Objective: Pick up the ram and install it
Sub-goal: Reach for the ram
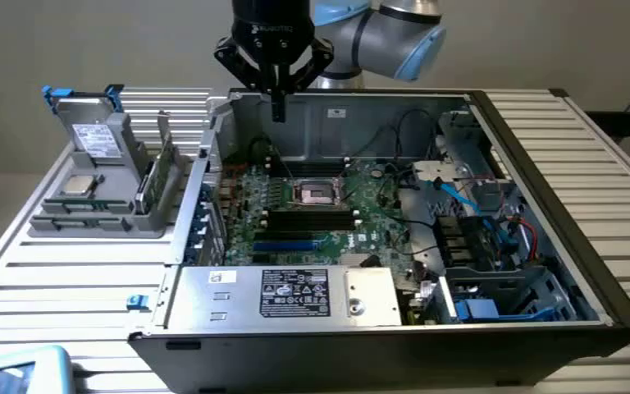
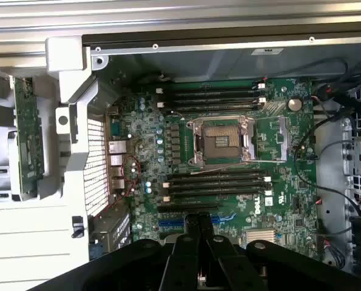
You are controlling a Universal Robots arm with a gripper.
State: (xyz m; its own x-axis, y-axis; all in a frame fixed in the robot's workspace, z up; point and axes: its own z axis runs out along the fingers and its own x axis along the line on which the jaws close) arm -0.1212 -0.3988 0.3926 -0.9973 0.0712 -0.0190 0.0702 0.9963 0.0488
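The ram (image 1: 153, 179) is a thin green stick standing on edge in a grey holder (image 1: 94, 220) at the exterior view's left, outside the open computer case (image 1: 534, 246). An expansion card in the holder appears as a green strip in the wrist view. My gripper (image 1: 279, 111) hangs high over the motherboard, shut with nothing between its fingers. In the wrist view the gripper (image 2: 198, 220) looks down on the motherboard (image 2: 144, 157), with its black memory slots (image 2: 219, 182) and the empty processor socket (image 2: 221, 140).
The holder also carries a boxy grey drive (image 1: 98, 135) and a square silver processor chip (image 1: 78, 185). Inside the case a silver power supply (image 1: 282, 294) sits at the front. Cables and drive bays (image 1: 479, 222) crowd the exterior view's right side.
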